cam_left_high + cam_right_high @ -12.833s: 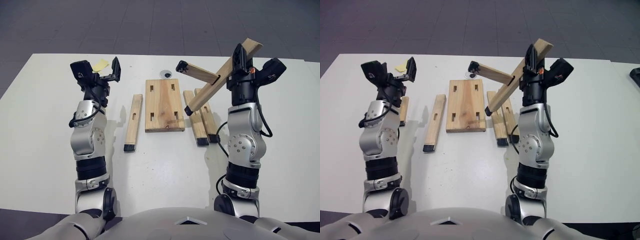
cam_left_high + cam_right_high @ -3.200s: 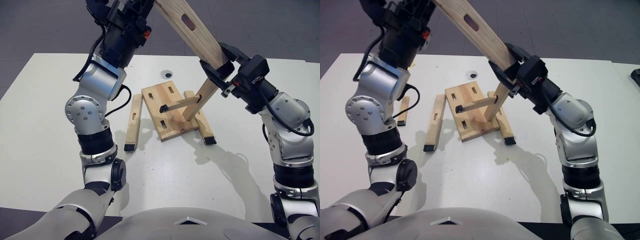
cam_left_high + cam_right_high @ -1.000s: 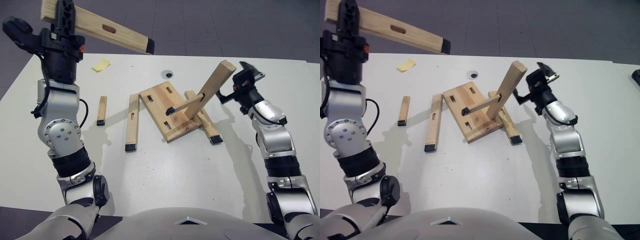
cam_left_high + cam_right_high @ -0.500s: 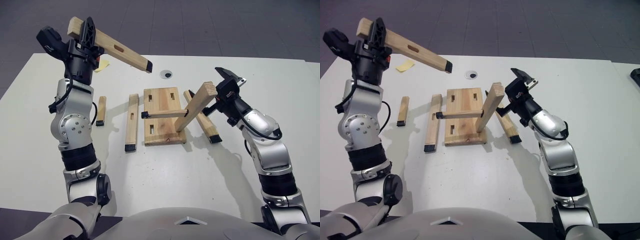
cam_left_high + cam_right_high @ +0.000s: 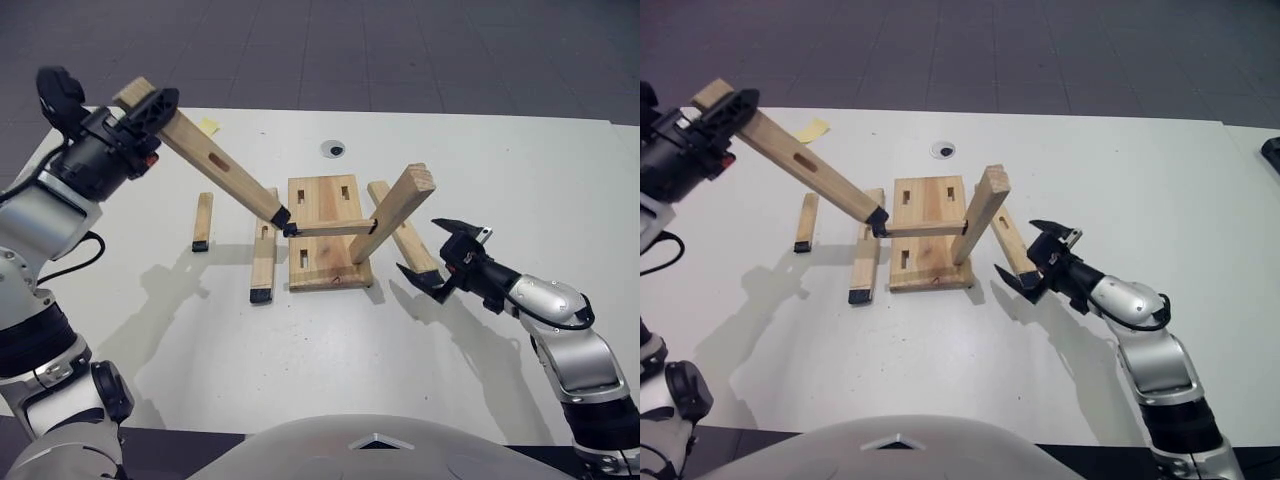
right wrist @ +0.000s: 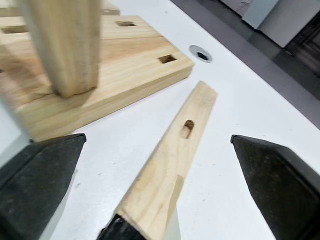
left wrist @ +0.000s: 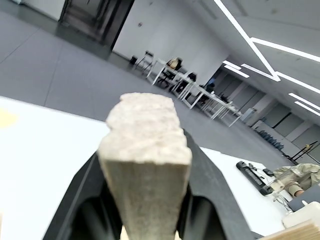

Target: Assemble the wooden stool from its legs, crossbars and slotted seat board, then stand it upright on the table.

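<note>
Dropped left gripper (image 5: 146, 108) since half a second ago, clamped on slotted leg (image 5: 215, 165); capped tip now touching free end of crossbar (image 5: 335, 228) over seat board (image 5: 320, 265), flat on table (image 5: 520, 170). Pulled right gripper (image 5: 418, 246) off standing leg (image 5: 397, 210): spread wide, low beside spare leg (image 6: 170, 155). Probably next: socket crossbar into mortise.

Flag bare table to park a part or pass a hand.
Free: the near strip of the table in front of the board; the right side beyond the right gripper; the far right corner. Crowded: a left leg and a right leg flank the board, and the held leg in the left gripper slants to the crossbar.
</note>
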Robot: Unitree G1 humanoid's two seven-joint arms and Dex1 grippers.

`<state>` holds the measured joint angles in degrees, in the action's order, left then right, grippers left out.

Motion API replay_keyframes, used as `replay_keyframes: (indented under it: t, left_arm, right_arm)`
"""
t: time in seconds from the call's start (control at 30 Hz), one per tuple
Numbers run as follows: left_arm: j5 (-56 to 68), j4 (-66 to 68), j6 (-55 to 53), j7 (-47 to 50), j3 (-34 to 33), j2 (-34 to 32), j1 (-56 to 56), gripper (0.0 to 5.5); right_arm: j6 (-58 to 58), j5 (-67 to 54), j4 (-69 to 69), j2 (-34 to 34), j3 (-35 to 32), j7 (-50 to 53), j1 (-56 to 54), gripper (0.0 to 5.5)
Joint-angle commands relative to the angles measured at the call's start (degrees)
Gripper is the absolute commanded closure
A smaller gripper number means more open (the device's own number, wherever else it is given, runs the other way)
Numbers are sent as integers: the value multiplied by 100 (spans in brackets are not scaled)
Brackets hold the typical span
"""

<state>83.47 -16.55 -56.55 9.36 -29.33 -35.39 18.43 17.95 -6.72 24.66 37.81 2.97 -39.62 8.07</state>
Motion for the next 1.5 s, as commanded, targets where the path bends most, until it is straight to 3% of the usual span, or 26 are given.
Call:
replay_keyframes:
  t: [0.03,0.4,0.67,1.2,1.5]
  left_arm:
    - [-14,-411,102,314,261,221,-369,449]
    - [-688,-505,356,423,1091,571,-566,449]
    - [-1213,-452,538,435,1222,545,-634,449]
    - [-2427,-83,726,356,1775,619,-116,448]
    - [-2273,-153,569,291,1357,584,0,448]
  right_arm:
    - [-152,-35,177,191,301,-425,57,10]
    - [-515,687,-1526,-953,1377,88,-991,10]
    - [-589,877,-1872,-1560,1481,578,-1199,10]
    - [-16,711,-1314,-1844,1815,432,-1140,10]
    - [-28,894,-1644,-2068,1539,1092,-1231,10]
